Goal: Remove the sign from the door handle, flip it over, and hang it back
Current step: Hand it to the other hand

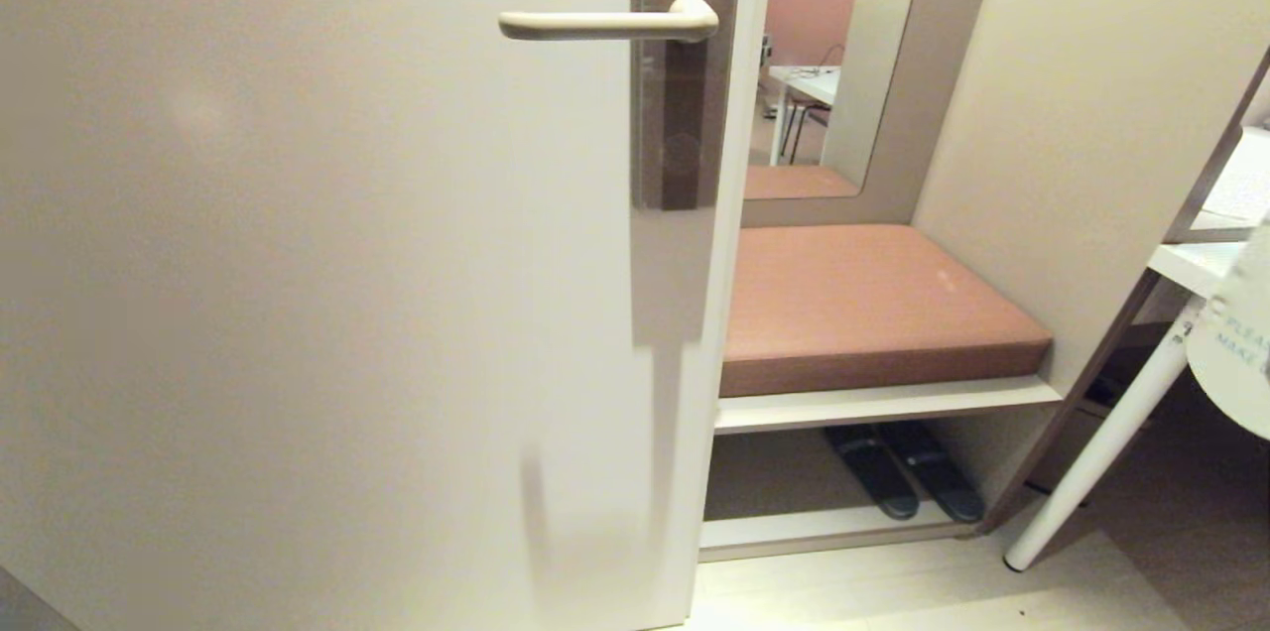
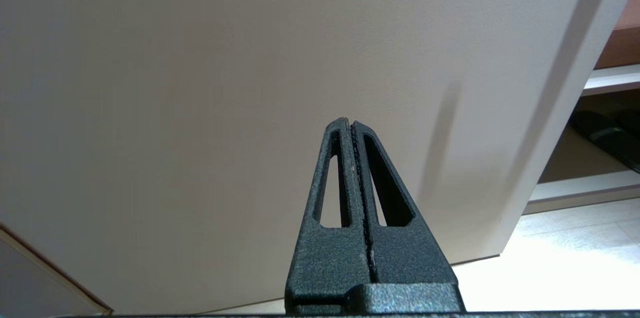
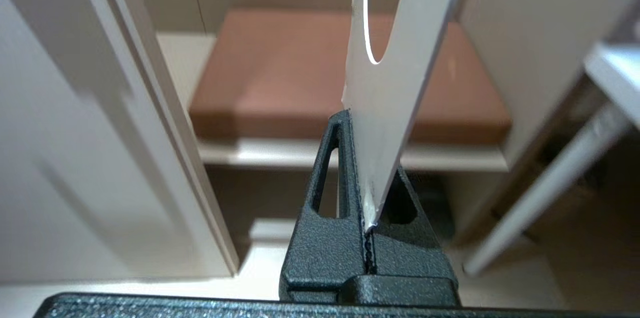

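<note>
White sign [image 3: 395,83] clamped in right hand [image 3: 367,168], left hand [image 2: 352,125] clenched empty, slippers [image 1: 903,467] under bench.

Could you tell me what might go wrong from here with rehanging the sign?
The right end effector pinches the sign only at one end, so it could slip or twist. The sign's hole sits far right of the door handle, so threading needs careful aim.

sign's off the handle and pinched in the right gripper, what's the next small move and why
Probably carry the flat white card sign toward the bare cream lever door handle, hole leading. The right gripper pinches the sign's end, away from its hole, and the sign sits at the head view's right edge, far from the handle.
</note>
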Motion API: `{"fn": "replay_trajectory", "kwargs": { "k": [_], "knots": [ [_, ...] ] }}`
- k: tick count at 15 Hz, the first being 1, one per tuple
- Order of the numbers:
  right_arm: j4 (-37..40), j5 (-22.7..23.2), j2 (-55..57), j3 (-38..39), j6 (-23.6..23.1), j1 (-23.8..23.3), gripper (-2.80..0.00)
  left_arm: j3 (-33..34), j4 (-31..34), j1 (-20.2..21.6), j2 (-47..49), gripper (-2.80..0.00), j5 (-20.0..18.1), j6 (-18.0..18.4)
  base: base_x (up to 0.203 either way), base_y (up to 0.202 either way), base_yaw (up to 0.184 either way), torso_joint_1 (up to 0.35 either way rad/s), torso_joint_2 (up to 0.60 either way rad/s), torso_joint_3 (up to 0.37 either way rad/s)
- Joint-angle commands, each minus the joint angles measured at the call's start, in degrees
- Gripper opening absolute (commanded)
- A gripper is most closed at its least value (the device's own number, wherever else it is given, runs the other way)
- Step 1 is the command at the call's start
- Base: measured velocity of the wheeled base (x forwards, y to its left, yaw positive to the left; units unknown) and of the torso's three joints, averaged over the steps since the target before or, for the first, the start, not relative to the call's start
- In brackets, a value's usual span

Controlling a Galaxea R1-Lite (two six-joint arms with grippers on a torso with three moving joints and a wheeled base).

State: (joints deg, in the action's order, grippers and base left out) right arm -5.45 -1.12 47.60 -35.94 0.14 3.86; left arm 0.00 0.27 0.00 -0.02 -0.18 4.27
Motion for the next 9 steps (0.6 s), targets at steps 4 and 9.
{"fn": "replay_trajectory", "kwargs": {
  "k": [4, 9],
  "knots": [
    [-0.6, 1.31, -20.22, 20.55, -0.21, -2.39, -2.8, 0.0, 0.0, 0.0, 0.02, -2.8, 0.0, 0.04, 0.0, 0.0, 0.0, 0.0, 0.0, 0.0],
    [-0.62, 2.35, -31.05, 30.71, -0.06, -3.19, -2.8, 0.0, 0.0, 0.0, 0.02, -2.8, 0.0, 0.04, 0.0, 0.0, 0.0, 0.0, 0.0, 0.0]
  ]
}}
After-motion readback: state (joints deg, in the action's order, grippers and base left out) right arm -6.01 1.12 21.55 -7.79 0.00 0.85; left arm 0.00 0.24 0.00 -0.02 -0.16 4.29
